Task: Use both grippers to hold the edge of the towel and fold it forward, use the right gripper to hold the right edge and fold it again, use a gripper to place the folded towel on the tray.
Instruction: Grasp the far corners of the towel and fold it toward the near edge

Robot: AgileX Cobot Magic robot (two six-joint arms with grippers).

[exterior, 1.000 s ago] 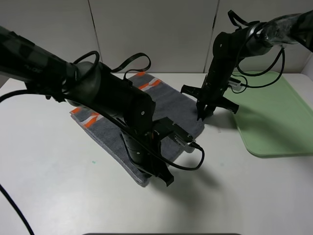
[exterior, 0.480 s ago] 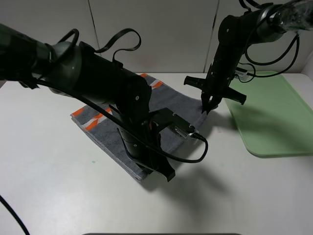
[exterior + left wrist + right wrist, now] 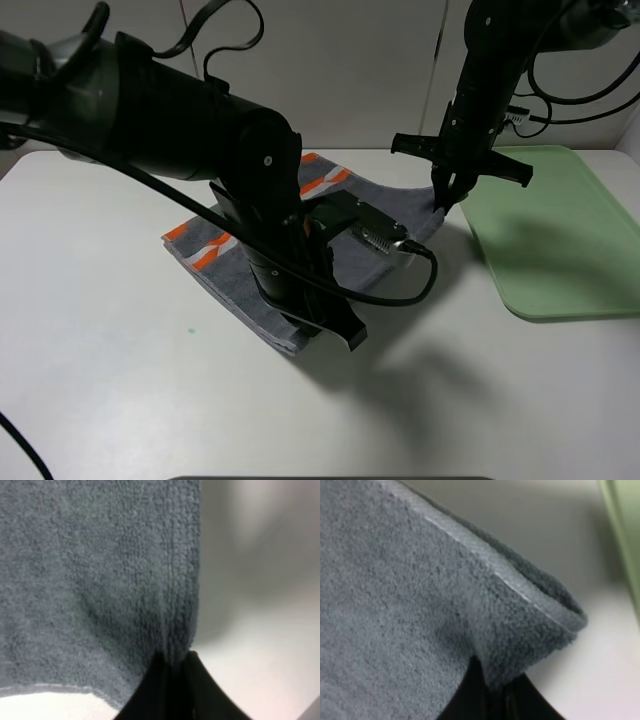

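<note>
The high view shows one towel, one tray and two end effectors. The dark grey towel lies mid-tabletop toward the far edge, with its orange-and-white stripes at the end facing the left edge. The pale-green tray sits against the right edge, apart from the towel. The left end effector is clenched on the towel's near corner. The right end effector pinches the corner nearest the tray, lifted off the surface. The tabletop is plain white, and a pale panelled wall stands behind it.

In the left wrist view, the left end effector grips one fold of grey terry above the white tabletop.

In the right wrist view, the right end effector grasps the cloth just under its pale hem. The tray shows as a green strip beyond.
</note>
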